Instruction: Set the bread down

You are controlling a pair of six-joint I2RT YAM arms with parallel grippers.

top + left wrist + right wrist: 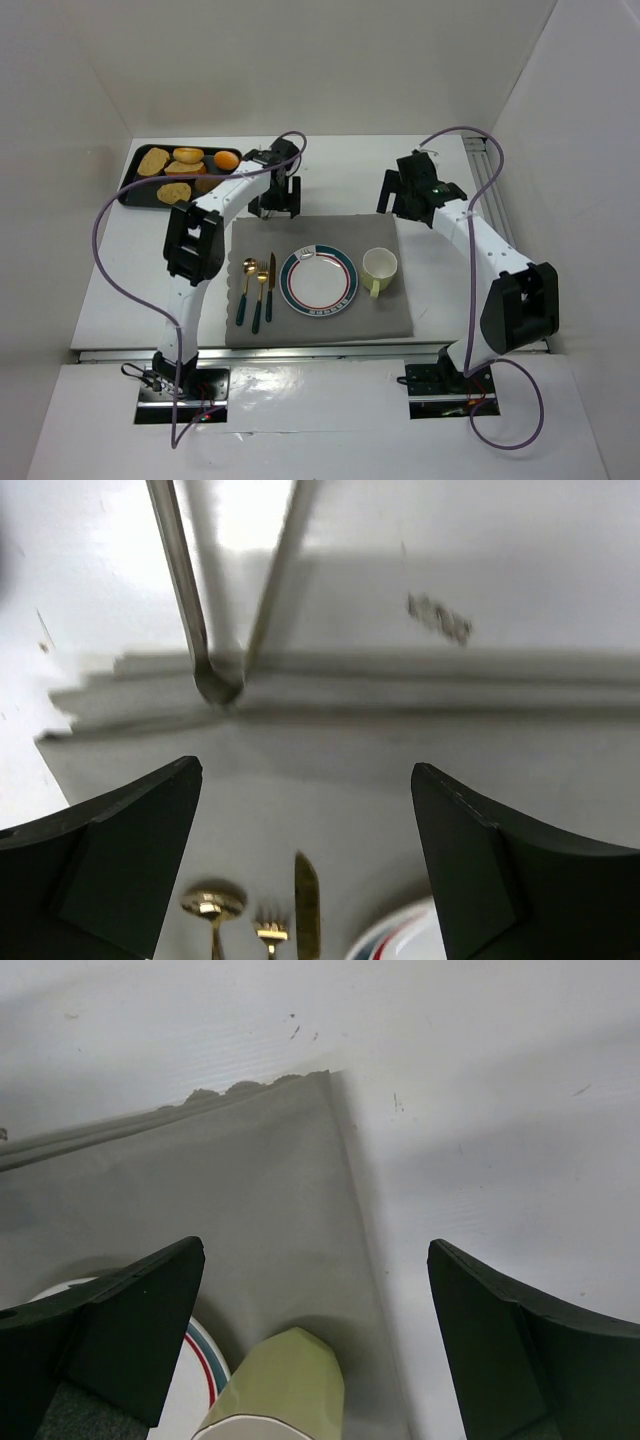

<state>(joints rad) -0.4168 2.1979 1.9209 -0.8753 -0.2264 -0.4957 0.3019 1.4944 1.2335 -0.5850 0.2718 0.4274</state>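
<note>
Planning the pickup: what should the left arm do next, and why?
Probably swing the left gripper leftward over the tray toward a bread slice: its jaws stand open and empty above the edge of the mat, and the plate is bare.

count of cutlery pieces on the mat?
3: spoon, fork, knife, side by side on the grey mat, left of the plate. None appear hidden.

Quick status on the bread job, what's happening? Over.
Left fingers open, empty; right fingers open, empty. Bread on the tray, none on the plate. Nothing blocking the plate.
</note>
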